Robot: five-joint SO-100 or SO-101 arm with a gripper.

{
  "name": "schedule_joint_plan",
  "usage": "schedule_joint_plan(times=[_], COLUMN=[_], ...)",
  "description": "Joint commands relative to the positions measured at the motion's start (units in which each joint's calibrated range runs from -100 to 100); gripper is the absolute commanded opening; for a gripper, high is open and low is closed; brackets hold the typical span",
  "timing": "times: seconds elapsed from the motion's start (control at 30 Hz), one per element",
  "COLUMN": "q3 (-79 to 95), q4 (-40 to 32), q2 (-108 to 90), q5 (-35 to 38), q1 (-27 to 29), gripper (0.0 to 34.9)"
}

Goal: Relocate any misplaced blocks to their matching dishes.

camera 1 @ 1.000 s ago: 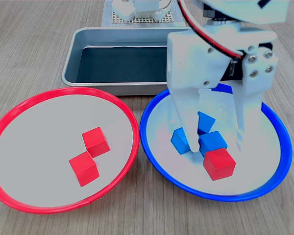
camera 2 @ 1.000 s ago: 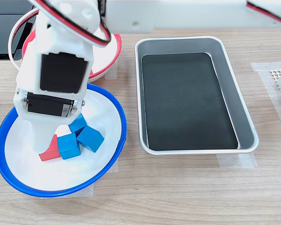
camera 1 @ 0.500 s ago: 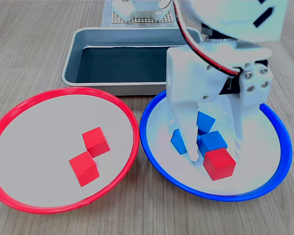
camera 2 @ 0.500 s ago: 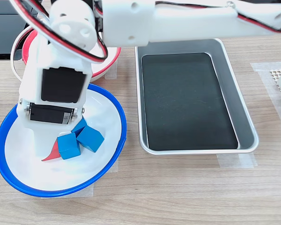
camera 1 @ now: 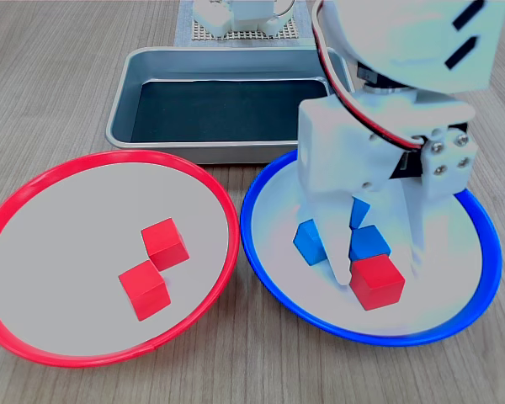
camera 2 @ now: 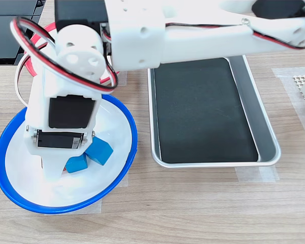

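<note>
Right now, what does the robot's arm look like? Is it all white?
Mostly white. The arm is chunky white plastic with black motor blocks set into it, one showing on the wrist in the second exterior view. Red, black and white cables loop along it. The gripper has two long white pointed fingers, and small silver screws sit on its side in the first exterior view.

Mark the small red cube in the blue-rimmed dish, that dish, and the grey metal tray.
small red cube [camera 1: 376, 282], first exterior view, front face.
blue-rimmed dish [camera 1: 379, 336], first exterior view, near rim.
grey metal tray [camera 2: 206, 107], second exterior view, dark bottom.
</note>
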Motion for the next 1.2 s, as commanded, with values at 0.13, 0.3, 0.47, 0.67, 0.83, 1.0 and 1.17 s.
schedule_joint_plan(times=[0.13,0.3,0.47,0.67,0.83,1.0,1.17], q3=[-4.1,-4.8,-5.0,-5.1,-5.3,-5.5,-5.1], q4=[-1.1,-1.6,-1.5,-1.3,-1.4,-1.3,-0.2], q2=[0.7,1.4,1.9,1.9,2.2,2.2,0.5], q5=[0.6,0.8,1.3,1.5,1.6,1.7,1.0], q1=[0.0,0.1,0.4,0.4,0.3,0.2,0.2], gripper=[17.0,15.7,11.2,7.7,2.8,0.4,0.4])
